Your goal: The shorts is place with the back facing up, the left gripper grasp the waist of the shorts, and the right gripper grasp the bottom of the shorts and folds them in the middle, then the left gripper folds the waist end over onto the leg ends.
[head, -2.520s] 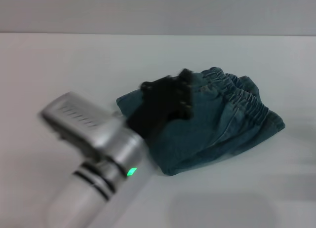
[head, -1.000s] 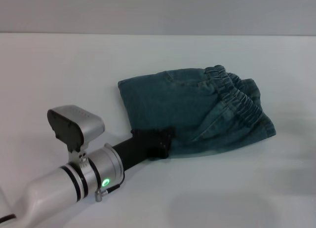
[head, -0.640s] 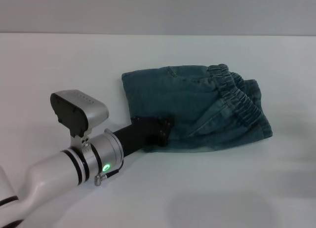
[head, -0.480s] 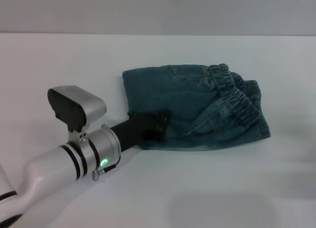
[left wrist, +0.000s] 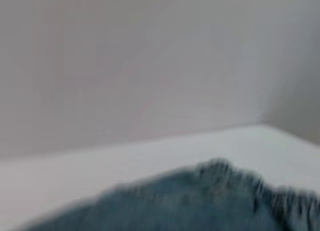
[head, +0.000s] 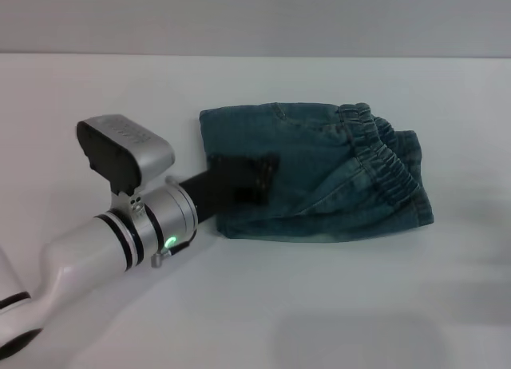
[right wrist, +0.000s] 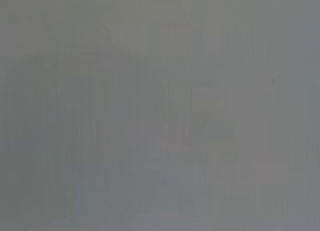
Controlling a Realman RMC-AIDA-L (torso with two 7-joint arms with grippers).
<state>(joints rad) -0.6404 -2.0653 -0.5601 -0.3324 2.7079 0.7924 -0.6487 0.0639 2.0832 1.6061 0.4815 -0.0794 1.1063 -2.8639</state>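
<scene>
The shorts (head: pixel 319 173) are lying folded into a compact bundle on the white table (head: pixel 96 97). The left gripper (head: pixel 254 176) is resting over the left part of this bundle, its black body lying on top of the denim. I cannot tell if its fingers are spread or closed, because only the dark block of it is showing from above, and I cannot tell if it is holding any cloth. The silver-white arm (head: pixel 120 241) behind it is reaching in from the near left side, and a green light (head: pixel 170 243) is glowing on its ring.

Beyond the gripper tip, on the far right part of the bundle, the waist (head: pixel 383 149) is showing as a gathered, puckered band that is running along the right edge of the fold. The flat denim layer is spreading on both sides of the gripper, and the near edge of the bundle is lying just beside the gripper's wrist.

In the left wrist view the shorts (left wrist: pixel 200 203) are filling the lower part, with the ruffled waist (left wrist: pixel 280 198) at one side and the table (left wrist: pixel 100 166) behind.

The right gripper is not showing anywhere, and the right wrist view is giving only plain grey.
</scene>
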